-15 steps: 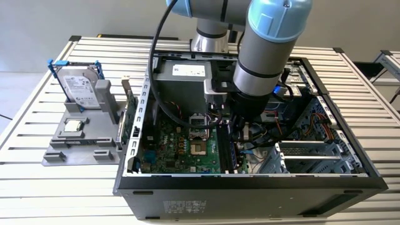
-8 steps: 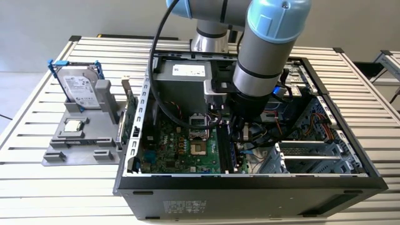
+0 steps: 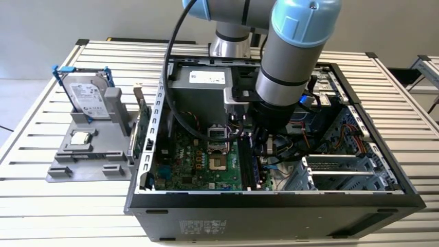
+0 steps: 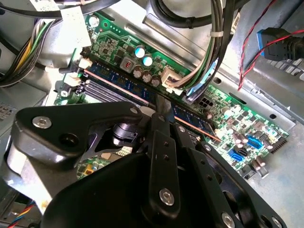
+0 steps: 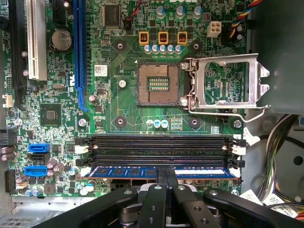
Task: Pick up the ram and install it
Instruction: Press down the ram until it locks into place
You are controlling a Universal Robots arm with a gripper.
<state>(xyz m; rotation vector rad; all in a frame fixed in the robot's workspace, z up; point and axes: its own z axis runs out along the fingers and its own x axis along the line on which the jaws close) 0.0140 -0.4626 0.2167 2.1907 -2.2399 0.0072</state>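
The ram (image 5: 118, 172) lies along the memory slot nearest my gripper on the green motherboard (image 5: 118, 109), its blue-labelled top edge showing on both sides of the fingers. In the second wrist view the ram (image 4: 118, 80) runs diagonally across the board. My gripper (image 5: 166, 176) is shut on the middle of the stick, also seen as gripper (image 4: 159, 111). In the exterior view the gripper (image 3: 264, 149) is down inside the open computer case (image 3: 274, 203). Whether the stick is fully down in the slot I cannot tell.
Three black memory slots (image 5: 161, 141) lie beside the ram with black and white latches (image 5: 81, 148) at the ends. The CPU socket (image 5: 158, 84) stands open, its metal frame (image 5: 228, 80) flipped up. Cable bundles (image 4: 213, 42) hang close. Outside, a hard drive (image 3: 89, 95) and CPU chip (image 3: 81, 138) rest on a grey fixture (image 3: 89, 167).
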